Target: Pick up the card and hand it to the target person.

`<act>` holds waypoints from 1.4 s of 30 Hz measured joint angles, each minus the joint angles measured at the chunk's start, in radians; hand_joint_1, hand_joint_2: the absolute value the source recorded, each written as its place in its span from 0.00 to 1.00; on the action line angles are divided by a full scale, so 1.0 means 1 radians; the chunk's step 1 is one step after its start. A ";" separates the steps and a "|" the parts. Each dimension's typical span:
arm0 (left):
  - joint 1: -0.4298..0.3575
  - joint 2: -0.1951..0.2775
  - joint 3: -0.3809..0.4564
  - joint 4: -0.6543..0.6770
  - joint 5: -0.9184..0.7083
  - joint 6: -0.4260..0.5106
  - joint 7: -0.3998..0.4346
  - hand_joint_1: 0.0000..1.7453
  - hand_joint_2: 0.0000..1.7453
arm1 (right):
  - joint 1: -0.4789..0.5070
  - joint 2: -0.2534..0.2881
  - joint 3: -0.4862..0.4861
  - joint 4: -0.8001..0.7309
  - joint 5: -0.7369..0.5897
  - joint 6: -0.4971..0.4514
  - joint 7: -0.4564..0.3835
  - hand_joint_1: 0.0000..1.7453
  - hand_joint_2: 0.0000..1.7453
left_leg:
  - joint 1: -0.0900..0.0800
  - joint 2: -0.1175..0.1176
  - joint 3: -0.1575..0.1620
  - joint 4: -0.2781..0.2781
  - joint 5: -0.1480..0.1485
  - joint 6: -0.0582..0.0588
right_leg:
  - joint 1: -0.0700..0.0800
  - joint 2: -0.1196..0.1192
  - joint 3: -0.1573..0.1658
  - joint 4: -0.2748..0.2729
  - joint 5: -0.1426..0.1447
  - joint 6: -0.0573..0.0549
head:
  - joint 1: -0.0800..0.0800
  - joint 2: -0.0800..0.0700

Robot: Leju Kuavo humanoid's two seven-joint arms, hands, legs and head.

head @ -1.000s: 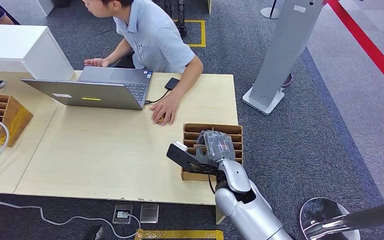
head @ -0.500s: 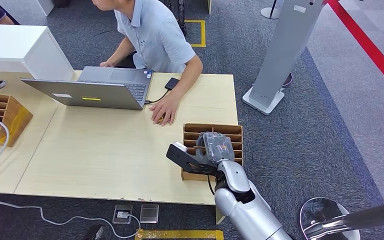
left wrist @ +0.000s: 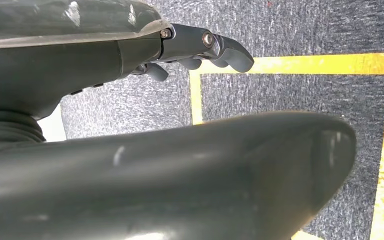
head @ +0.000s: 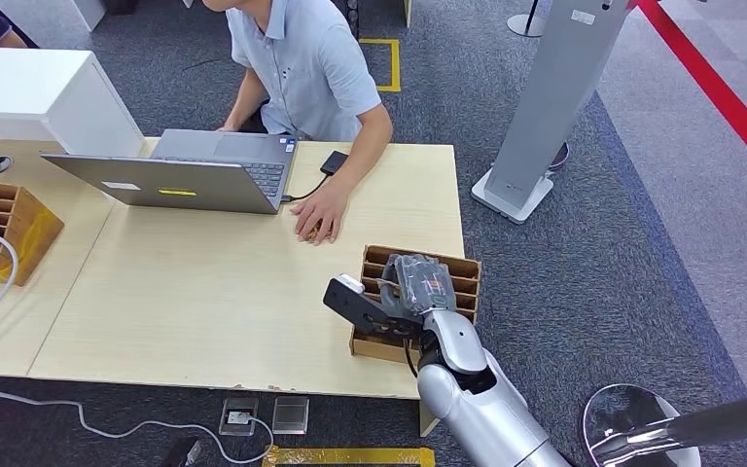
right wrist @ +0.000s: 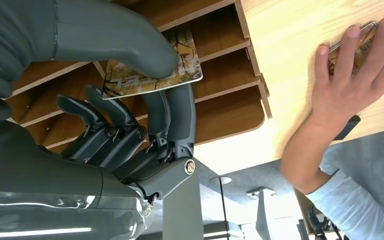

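1. The right hand (right wrist: 130, 125) pinches the card (right wrist: 152, 65) between thumb and fingers, over the slots of the wooden organizer (head: 452, 277).
2. The organizer sits at the counter (head: 204, 292) edge nearest the robot.
3. The left hand (left wrist: 200, 47) hangs above the carpet, fingers loosely curled and holding nothing.
4. A person (head: 302, 68) rests a hand (head: 319, 214) on the counter, beside a laptop (head: 185, 175).

Two organizers (head: 416, 302) (head: 5, 224), one laptop (head: 190, 173), two people (head: 302, 68)
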 joint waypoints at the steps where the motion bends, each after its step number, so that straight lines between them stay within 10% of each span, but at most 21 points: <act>1: 0.000 0.000 0.000 0.000 0.001 0.000 -0.002 0.00 0.00 | 0.000 0.001 0.000 0.001 0.001 -0.001 -0.002 1.00 1.00 | 0.000 0.000 0.000 0.000 0.000 0.000 | 0.000 0.000 0.000 0.000 0.000 0.000 | 0.000 0.000; 27: 0.006 0.000 0.000 0.000 0.030 0.033 -0.015 0.00 0.00 | 0.001 -0.109 -0.064 -0.366 0.015 0.006 -0.130 1.00 1.00 | 0.000 0.000 0.000 0.000 0.000 0.000 | 0.000 0.000 0.000 0.000 0.000 0.000 | 0.000 0.000; 42: 0.001 0.000 0.000 0.000 -0.020 0.014 -0.014 0.00 0.00 | -0.436 -0.103 -0.117 -0.051 -0.293 -0.032 -0.286 1.00 1.00 | 0.000 -0.001 -0.001 0.000 0.001 0.000 | 0.000 -0.001 0.000 0.001 0.001 0.000 | 0.001 0.000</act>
